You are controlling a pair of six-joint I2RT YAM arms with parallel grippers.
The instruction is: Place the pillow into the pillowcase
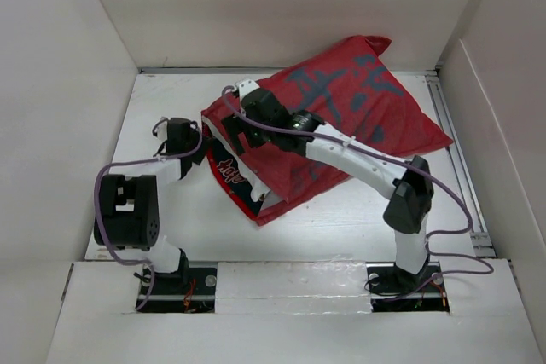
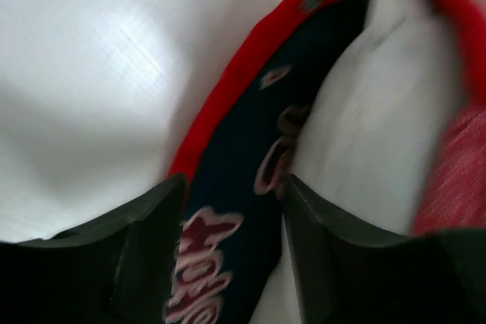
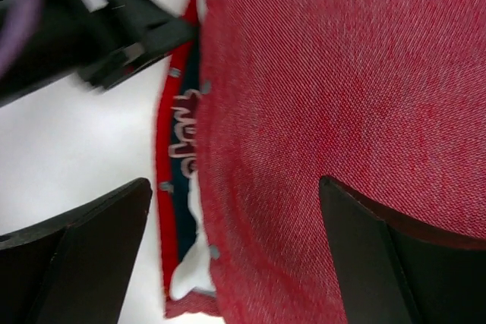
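The red pillowcase [image 1: 367, 117] lies slanted across the table with dark print on top. Its open mouth faces near left and shows a dark blue inner flap with lettering [image 2: 228, 187]. The white pillow [image 2: 364, 111] is inside it; only a strip shows at the mouth in the right wrist view [image 3: 190, 278]. My left gripper [image 2: 234, 184] is open at the mouth with the blue flap lying between its fingers. My right gripper [image 3: 235, 187] is wide open just above the red cloth [image 3: 319, 96] beside the mouth.
White walls enclose the table [image 1: 171, 210] on the left, back and right. A metal rail [image 1: 456, 151] runs along the right side. The left gripper's black body [image 3: 114, 28] shows close to my right gripper.
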